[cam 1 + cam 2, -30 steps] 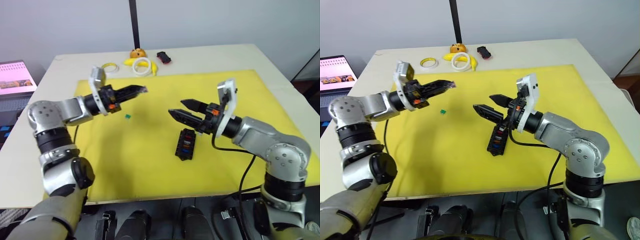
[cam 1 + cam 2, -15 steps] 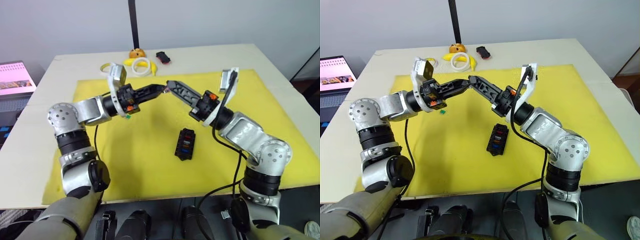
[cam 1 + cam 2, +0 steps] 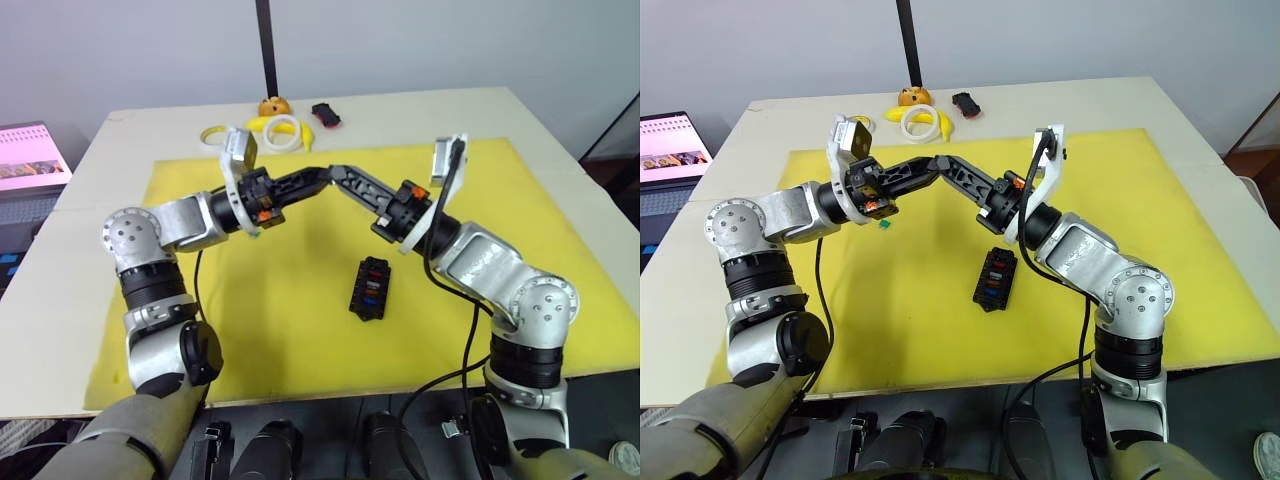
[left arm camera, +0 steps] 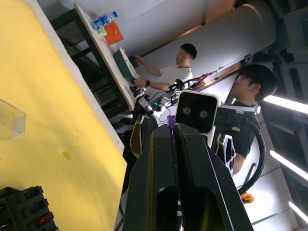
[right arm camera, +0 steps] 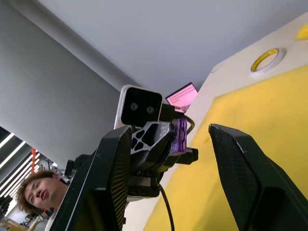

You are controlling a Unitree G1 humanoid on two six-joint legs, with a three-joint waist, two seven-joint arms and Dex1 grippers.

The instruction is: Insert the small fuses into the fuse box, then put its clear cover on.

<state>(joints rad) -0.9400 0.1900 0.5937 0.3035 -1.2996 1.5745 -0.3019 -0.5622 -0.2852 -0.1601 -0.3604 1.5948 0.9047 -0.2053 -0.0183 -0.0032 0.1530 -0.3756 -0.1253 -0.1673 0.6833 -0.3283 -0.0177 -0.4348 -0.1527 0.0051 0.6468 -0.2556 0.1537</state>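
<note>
We are pinching a purple fuse [image 5: 180, 136] at the tips of our left gripper [image 4: 172, 126], its fingers closed on it, up in the air above the yellow mat [image 3: 300, 330]. It is tiny, light and stiff, probably slippery, so we judge the flat faces the best hold, leaving the blades free. Our right gripper [image 5: 185, 139] is meeting it with fingers spread wide on either side, gripping nothing. The fuse box [image 3: 371, 287] is lying below on the mat, several fuses seated; a green fuse [image 3: 883, 224] is lying beside our left arm, the clear cover [image 4: 10, 120] apart.
</note>
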